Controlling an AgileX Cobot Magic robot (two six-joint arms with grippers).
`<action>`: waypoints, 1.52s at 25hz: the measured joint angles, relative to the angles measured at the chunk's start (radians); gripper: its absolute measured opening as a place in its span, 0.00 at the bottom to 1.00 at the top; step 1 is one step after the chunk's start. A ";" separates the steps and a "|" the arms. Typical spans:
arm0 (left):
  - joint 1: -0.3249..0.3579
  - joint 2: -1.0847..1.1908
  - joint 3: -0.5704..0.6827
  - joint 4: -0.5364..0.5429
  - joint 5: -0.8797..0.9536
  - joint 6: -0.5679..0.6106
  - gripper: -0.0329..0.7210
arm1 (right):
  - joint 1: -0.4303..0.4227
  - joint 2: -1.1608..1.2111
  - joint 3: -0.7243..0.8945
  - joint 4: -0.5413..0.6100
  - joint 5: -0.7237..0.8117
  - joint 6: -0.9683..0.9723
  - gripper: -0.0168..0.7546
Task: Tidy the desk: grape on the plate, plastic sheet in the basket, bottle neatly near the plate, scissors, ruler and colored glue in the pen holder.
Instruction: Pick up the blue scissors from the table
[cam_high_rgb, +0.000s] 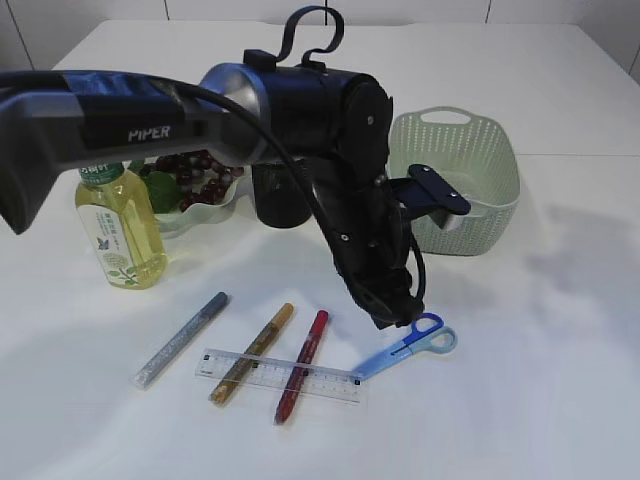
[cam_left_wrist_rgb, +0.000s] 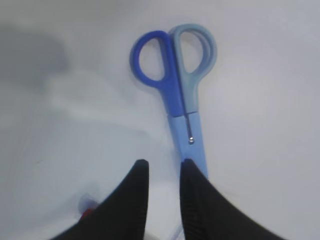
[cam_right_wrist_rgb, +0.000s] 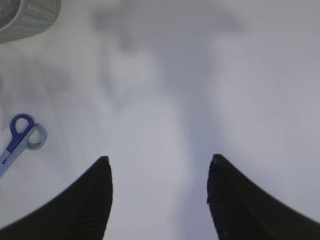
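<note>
**Ribbed fingers low over the scissors**

Our left gripper's (cam_left_wrist_rgb: 164, 172) ribbed black fingers (cam_left_wrist_rgb: 131, 200) stand narrowly parted, holding nothing, one tip overlapping the scissors' (cam_left_wrist_rgb: 182, 107) pale-blue plastic sheath. Rounded loop handles point away. Our right gripper (cam_right_wrist_rgb: 159, 165) gapes wide and empty over bare white table (cam_right_wrist_rgb: 240, 90), the woven basket (cam_right_wrist_rgb: 27, 17) well apart.

White counter (cam_high_rgb: 560, 400). On it: bottle (cam_high_rgb: 121, 225), plate (cam_high_rgb: 205, 205) and pen holder (cam_high_rgb: 278, 200) toward the far edge, basket (cam_high_rgb: 470, 170) far right; glue sticks (cam_high_rgb: 262, 352), ruler (cam_high_rgb: 335, 382) and scissors (cam_high_rgb: 415, 342) near the front edge.
</note>
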 joint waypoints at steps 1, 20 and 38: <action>-0.008 0.000 0.000 -0.002 0.000 -0.017 0.28 | 0.000 0.000 0.000 0.000 0.000 0.000 0.64; -0.057 0.002 0.000 0.060 0.043 -0.136 0.59 | 0.000 0.000 0.000 0.007 0.000 0.000 0.64; -0.057 0.046 0.000 0.039 0.054 -0.160 0.55 | 0.000 0.000 0.000 0.020 0.000 0.000 0.64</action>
